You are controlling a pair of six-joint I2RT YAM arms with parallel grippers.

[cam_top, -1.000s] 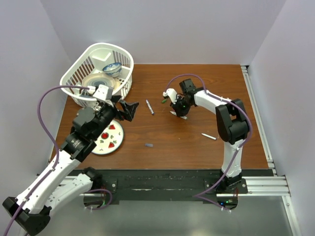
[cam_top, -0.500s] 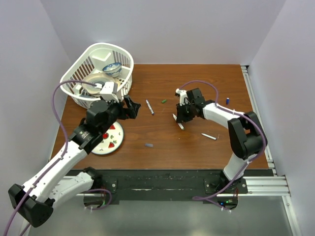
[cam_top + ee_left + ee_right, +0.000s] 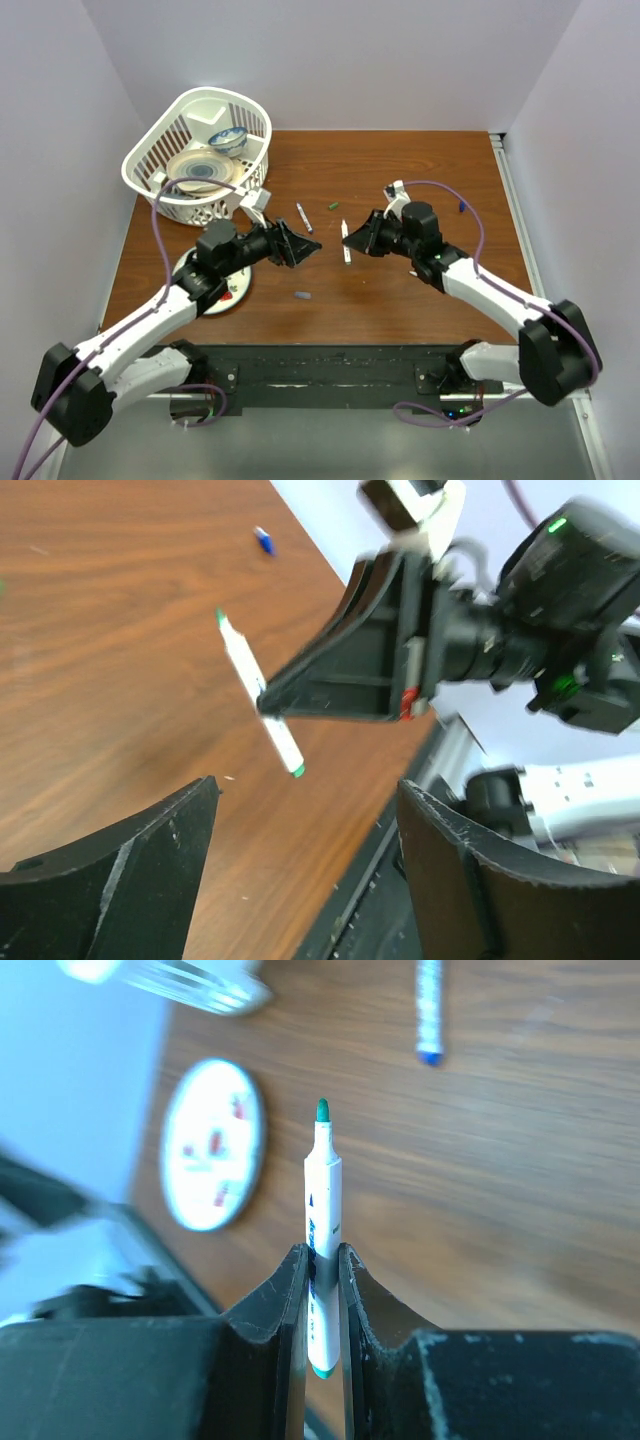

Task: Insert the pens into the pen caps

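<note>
**Pens have no caps on yet**

Pens and caps all sit apart, so no part of the job looks done. The right claw (image 3: 322,1250) is closed tight on one white pen (image 3: 322,1175). It holds that pen up off the counter (image 3: 400,160). The pen has a green tip, and the tip points away from the claw. The left claw (image 3: 306,246) is wide open and has nothing in it. It sits just beside the held pen and faces it.

A second pen (image 3: 303,217), with a blue tip, lies flat on the counter near the left claw. A third pen can be partly seen under the right arm.

The green cap (image 3: 333,205) lies on the counter a little behind the two claws. The grey-purple cap (image 3: 302,295) lies closer to the robot. The blue cap (image 3: 263,542) lies well away, on the right side. No cap touches a pen.

The green-tipped pen probably goes with the green cap, and that cap has not been picked up. So every pen is left to do.

The held pen has small blue marks on its side, but they are too blurry to read. The plate (image 3: 212,1145) shows little red strawberries and no words. The white basket (image 3: 250,130) has no label that can be seen.
</note>
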